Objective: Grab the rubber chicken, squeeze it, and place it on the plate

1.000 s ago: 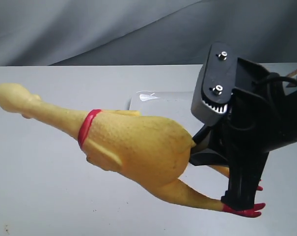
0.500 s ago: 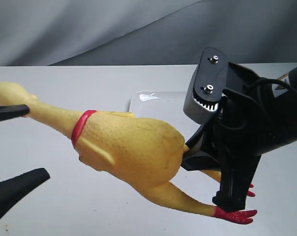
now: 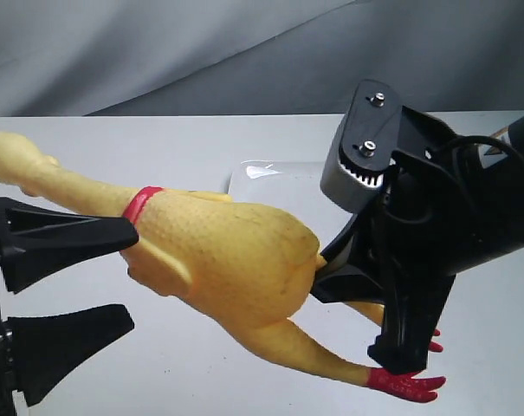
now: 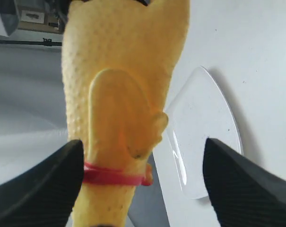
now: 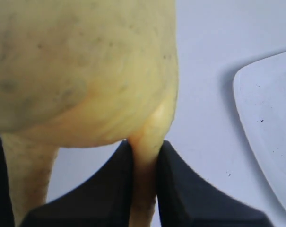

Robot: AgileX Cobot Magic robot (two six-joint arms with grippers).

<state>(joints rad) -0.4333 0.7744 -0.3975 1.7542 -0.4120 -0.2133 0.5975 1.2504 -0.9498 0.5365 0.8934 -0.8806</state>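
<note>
- We see the rubber chicken (image 3: pixel 227 260) in the air across the middle of the exterior frame. Its long axis runs from the head at upper left to the red feet at lower right.
- The right gripper (image 5: pixel 143 189), at the right, is clenched on one leg.
- The left gripper (image 3: pixel 114 276), at lower left, is spread wide, its fingers on either side of the body by the red collar.
- The plate (image 3: pixel 279 178) lies on the table behind the chicken.
- We judge the squeeze is the left gripper's to make, by closing across that axis.
</note>
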